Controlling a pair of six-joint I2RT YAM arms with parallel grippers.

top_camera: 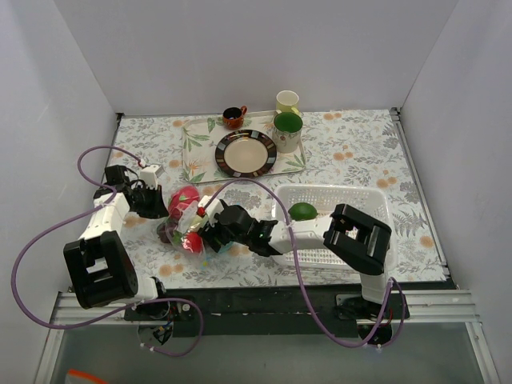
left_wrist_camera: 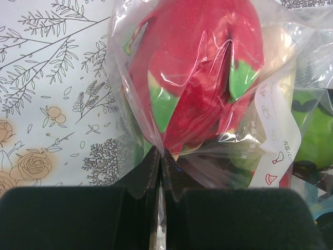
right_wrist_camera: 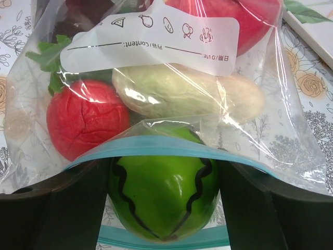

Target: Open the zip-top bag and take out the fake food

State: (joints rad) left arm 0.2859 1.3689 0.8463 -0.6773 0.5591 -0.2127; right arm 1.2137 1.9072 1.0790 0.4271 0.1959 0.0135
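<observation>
Left wrist alone shows left claw point(left_wrist_camera: 160, 156) pinching the zip-top bag point(left_wrist_camera: 208, 140) — right wrist shows right claw point(right_wrist_camera: 164, 177) closed on the toy watermelon.

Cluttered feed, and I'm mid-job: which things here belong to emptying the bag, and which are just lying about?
Job: zip-top bag, toy watermelon at its mouth, toy tomato, toy dragon fruit, pale toy vegetable.

Lying about: white basket (its green fruit may be food already removed), floral tray, striped plate, brown cup, green-lined mug, cream cup.

The clear zip-top bag point(top_camera: 181, 218) lies crumpled near the table's left edge, toward the front, its blue strip parted. It holds the fake food point(top_camera: 184, 200): a striped green melon point(right_wrist_camera: 164, 198) at the mouth, a red tomato point(right_wrist_camera: 86, 117), a white vegetable point(right_wrist_camera: 187, 94) and a magenta dragon fruit point(left_wrist_camera: 192, 67).
</observation>
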